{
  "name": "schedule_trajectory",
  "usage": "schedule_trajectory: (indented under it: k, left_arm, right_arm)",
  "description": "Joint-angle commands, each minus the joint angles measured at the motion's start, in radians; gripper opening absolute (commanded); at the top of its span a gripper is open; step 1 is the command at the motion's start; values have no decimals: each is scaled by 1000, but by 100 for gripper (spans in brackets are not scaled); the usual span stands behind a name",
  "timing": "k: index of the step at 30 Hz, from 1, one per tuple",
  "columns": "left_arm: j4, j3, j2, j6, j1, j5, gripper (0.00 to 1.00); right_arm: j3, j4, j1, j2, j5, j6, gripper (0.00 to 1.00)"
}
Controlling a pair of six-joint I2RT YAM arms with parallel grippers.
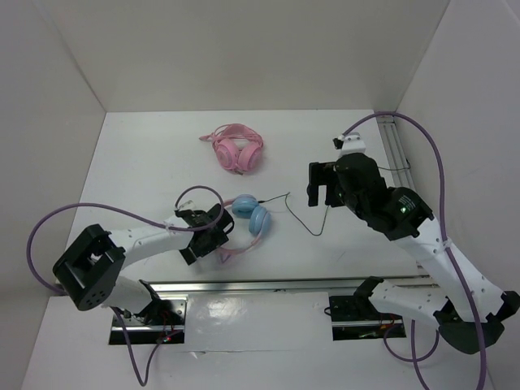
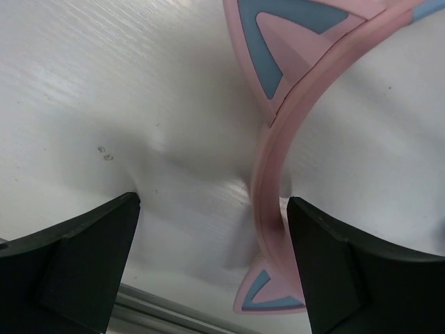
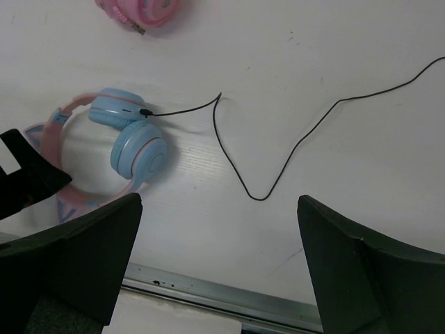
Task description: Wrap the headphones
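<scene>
**Desk**: white, walled on three sides, with a metal rail along the near edge.

**Headphones**: lying flat close to the near edge, about midway along it. The two light blue ear cups are side by side. The pink cat-ear headband curves off toward the near-left corner.

**Cable**: thin and black, plugged into one cup. It lies loose on the desk and runs toward the right edge, dips in a V toward the near edge, then rises again (in the top view it passes under the right arm and comes out again at the right edge). Nothing lies on it.

**All-pink headphones**: folded, toward the far edge and well apart from the blue pair and the cable.

**Left pincer**: low over the headband with its fingers spread wide. The band passes between them, just beside one finger, and is not clamped. The arm covers part of the band from above.

**Right pincer**: held above the desk over the cable's rising stretch, nearer the right edge. The jaws are wide apart and hold nothing. Its wrist view shows the cups, the cable loop and the rim of the pink pair.
</scene>
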Motion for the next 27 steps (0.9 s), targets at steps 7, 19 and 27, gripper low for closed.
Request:
schedule_trajectory:
  k: [7,19,27]
  left_arm:
    - [7,0,22,-61,22,-48,81]
    - [-20,-67,-26,-101,-3,-48,16]
    - [-357,100,-303,-54,-24,-198,0]
  right_arm:
    - [-9,72,-5,-40,-54,-26,100]
    - [-87,231,-5,-90,-237,-6,100]
    - [-457,937,-5,-254,-653,-10,100]
